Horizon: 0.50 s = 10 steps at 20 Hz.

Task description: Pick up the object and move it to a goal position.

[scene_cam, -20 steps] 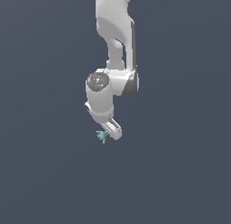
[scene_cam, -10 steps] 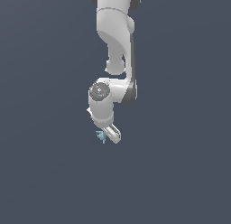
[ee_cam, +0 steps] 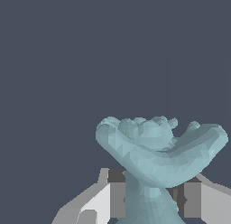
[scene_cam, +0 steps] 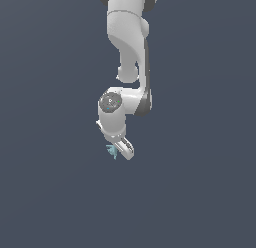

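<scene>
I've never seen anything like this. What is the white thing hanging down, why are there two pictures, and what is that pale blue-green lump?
The white thing is a robot arm, drawn by a computer simulation, not photographed. One picture is taken from off the arm and shows it reaching down against a plain dark grey background. At its lower end is the gripper, a two-fingered clamp. The other picture comes from a camera on the wrist, looking past the fingers. The pale teal lump is the object it must carry: a small irregular shape whose stem sits between the fingers, so it appears gripped. From outside it is just a tiny speck beside the gripper. Nothing else shows.
</scene>
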### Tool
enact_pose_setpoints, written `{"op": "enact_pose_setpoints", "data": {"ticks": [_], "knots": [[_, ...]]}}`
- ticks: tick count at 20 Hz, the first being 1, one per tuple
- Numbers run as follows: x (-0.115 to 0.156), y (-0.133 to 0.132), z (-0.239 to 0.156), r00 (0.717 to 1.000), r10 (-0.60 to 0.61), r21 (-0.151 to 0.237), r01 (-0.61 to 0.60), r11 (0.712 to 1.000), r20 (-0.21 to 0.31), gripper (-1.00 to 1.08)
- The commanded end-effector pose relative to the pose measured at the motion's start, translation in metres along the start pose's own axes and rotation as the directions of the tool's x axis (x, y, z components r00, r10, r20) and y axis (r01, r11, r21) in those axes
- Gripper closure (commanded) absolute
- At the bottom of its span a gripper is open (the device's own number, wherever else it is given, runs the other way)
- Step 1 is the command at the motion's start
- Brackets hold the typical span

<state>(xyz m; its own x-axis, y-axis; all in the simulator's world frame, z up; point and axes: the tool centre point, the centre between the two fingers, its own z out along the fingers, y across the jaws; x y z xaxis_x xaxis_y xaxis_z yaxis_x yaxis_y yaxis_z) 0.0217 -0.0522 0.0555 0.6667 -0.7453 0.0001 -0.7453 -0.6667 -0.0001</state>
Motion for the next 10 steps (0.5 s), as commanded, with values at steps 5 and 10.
{"op": "enact_pose_setpoints", "data": {"ticks": [5, 10], "knots": [[-0.0005, 0.0, -0.0006, 1.0, 0.0, 0.0, 0.0, 1.0, 0.0, 1.08], [-0.0071, 0.0, -0.0096, 1.0, 0.0, 0.0, 0.0, 1.0, 0.0, 1.08]]}}
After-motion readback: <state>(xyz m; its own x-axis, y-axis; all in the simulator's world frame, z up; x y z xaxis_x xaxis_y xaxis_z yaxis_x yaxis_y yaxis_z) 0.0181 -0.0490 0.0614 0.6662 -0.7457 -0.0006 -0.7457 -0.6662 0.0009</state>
